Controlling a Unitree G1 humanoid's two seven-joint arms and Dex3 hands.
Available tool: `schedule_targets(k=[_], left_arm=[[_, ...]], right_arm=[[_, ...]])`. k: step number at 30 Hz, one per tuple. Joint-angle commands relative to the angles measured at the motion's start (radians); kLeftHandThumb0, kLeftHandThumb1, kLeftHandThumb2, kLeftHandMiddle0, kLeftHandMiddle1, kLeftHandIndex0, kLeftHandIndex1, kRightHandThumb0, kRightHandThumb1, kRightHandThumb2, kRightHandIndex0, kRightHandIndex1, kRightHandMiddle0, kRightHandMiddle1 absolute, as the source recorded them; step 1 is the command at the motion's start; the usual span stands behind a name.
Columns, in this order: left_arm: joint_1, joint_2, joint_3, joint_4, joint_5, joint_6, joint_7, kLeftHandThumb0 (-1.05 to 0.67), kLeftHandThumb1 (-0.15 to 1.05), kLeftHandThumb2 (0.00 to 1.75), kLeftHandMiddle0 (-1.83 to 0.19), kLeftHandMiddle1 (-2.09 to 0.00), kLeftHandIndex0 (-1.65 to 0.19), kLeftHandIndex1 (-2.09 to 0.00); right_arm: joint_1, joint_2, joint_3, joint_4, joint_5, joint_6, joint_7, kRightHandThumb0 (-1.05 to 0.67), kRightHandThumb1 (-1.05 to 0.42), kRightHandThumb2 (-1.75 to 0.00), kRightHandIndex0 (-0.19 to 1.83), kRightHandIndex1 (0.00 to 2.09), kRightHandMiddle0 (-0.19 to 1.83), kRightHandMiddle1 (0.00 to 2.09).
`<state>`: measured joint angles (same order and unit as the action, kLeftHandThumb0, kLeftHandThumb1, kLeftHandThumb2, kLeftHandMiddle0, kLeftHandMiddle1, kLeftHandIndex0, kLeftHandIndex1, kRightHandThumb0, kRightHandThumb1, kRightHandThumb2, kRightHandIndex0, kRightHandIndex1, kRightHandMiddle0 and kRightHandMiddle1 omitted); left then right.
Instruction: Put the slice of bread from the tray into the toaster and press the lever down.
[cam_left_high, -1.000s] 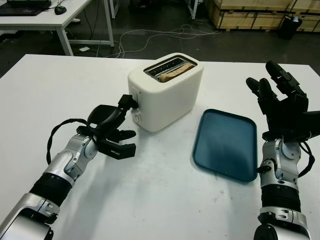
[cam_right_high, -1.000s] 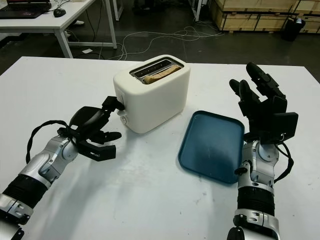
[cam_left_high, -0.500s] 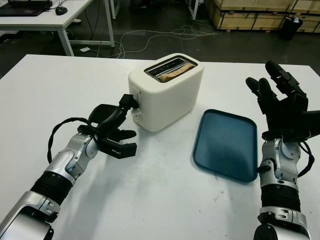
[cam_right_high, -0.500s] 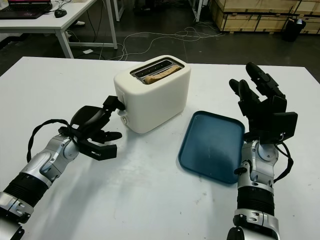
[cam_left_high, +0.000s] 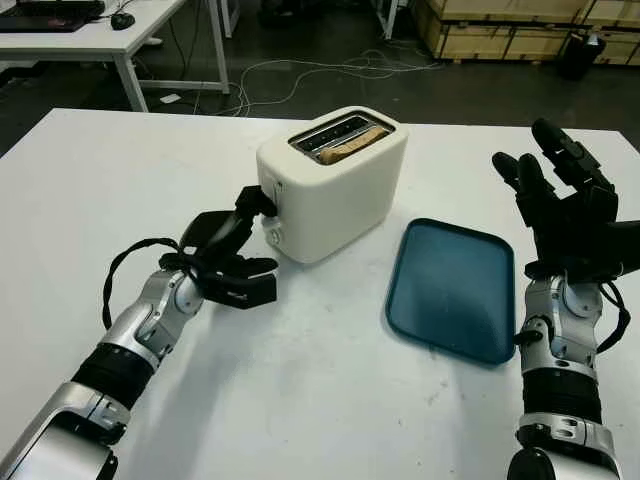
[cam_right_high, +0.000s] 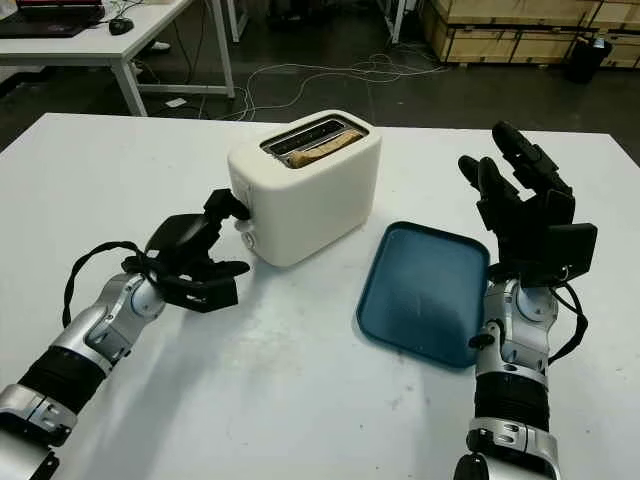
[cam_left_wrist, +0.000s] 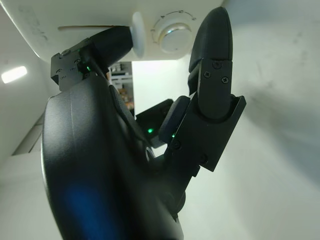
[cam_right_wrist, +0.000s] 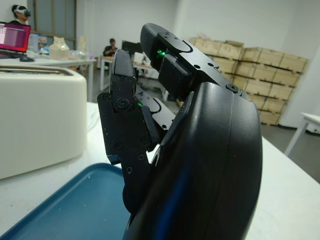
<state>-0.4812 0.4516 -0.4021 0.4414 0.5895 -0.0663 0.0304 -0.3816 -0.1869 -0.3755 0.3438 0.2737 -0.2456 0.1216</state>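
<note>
A white toaster (cam_left_high: 340, 185) stands mid-table with a slice of bread (cam_left_high: 352, 147) sunk in its slot. On its left end is the lever (cam_left_high: 264, 200), with a round dial (cam_left_wrist: 172, 34) beneath it. My left hand (cam_left_high: 248, 250) is open right by that end. Its upper finger (cam_left_wrist: 107, 45) reaches the lever knob (cam_left_wrist: 138, 34), and its other fingers (cam_left_high: 255, 290) lie low over the table. The blue tray (cam_left_high: 452, 288) to the toaster's right holds nothing. My right hand (cam_left_high: 558, 190) is open and held upright above the tray's right edge.
The white table (cam_left_high: 320, 400) stretches wide in front of the toaster and tray. Behind it are a desk (cam_left_high: 100, 40) at the back left, cables (cam_left_high: 330, 68) on the dark floor and stacked crates (cam_left_high: 500, 30) at the back right.
My left hand has only shifted and turned slightly, its upper finger still at the lever. The right hand, tray and bread have not moved.
</note>
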Motion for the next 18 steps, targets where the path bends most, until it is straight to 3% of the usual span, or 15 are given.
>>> schedule_targets(k=[1, 3, 7, 9, 10, 11, 12, 18], left_arm=[[0.076, -0.056, -0.156, 0.116, 0.051, 0.118, -0.290, -0.62, 0.72, 0.29, -1.57, -0.24, -0.47, -0.75], [0.072, -0.039, -0.158, 0.067, 0.051, 0.133, -0.317, -0.64, 0.75, 0.25, -1.57, -0.33, -0.48, -0.72], [0.091, 0.001, -0.137, -0.049, 0.039, 0.126, -0.322, -0.68, 0.80, 0.21, -1.56, -0.28, -0.50, -0.70], [0.119, 0.023, -0.095, -0.129, 0.011, 0.097, -0.275, -0.71, 0.82, 0.21, -1.56, -0.55, -0.42, -0.87], [0.133, 0.029, -0.073, -0.160, -0.003, 0.082, -0.250, -0.75, 0.83, 0.23, -1.54, -0.84, -0.36, -0.98], [0.153, 0.032, -0.042, -0.192, -0.018, 0.045, -0.194, -0.78, 0.83, 0.28, -1.53, -1.10, -0.30, -1.11], [0.171, 0.033, -0.015, -0.213, -0.027, -0.001, -0.133, -0.82, 0.83, 0.30, -1.55, -1.22, -0.28, -1.17], [0.221, -0.045, 0.141, -0.211, -0.057, -0.328, 0.296, -0.89, 0.92, 0.41, -1.38, -1.64, -0.09, -1.30]], right_arm=[[-0.011, 0.012, -0.002, -0.001, 0.034, -0.005, 0.008, -0.23, -0.92, -0.31, 0.98, 0.01, 0.82, 0.00], [-0.011, 0.013, -0.003, 0.003, 0.036, -0.006, 0.009, -0.23, -0.92, -0.31, 0.99, 0.01, 0.82, 0.01], [-0.011, 0.013, -0.002, 0.000, 0.043, 0.000, 0.017, -0.24, -0.92, -0.31, 0.98, 0.01, 0.82, 0.00], [-0.011, 0.010, 0.001, 0.001, 0.047, 0.000, 0.031, -0.26, -0.92, -0.33, 0.96, 0.00, 0.81, 0.00], [-0.010, 0.008, 0.003, 0.003, 0.047, -0.001, 0.034, -0.26, -0.92, -0.33, 0.96, 0.00, 0.80, 0.00], [-0.009, 0.006, 0.006, 0.004, 0.046, -0.002, 0.035, -0.26, -0.92, -0.34, 0.95, 0.00, 0.80, 0.00], [-0.008, 0.005, 0.008, 0.006, 0.045, -0.002, 0.036, -0.26, -0.92, -0.34, 0.95, 0.00, 0.80, 0.00], [0.000, -0.006, 0.026, 0.018, -0.005, -0.029, 0.019, -0.26, -0.92, -0.35, 0.95, 0.00, 0.77, 0.00]])
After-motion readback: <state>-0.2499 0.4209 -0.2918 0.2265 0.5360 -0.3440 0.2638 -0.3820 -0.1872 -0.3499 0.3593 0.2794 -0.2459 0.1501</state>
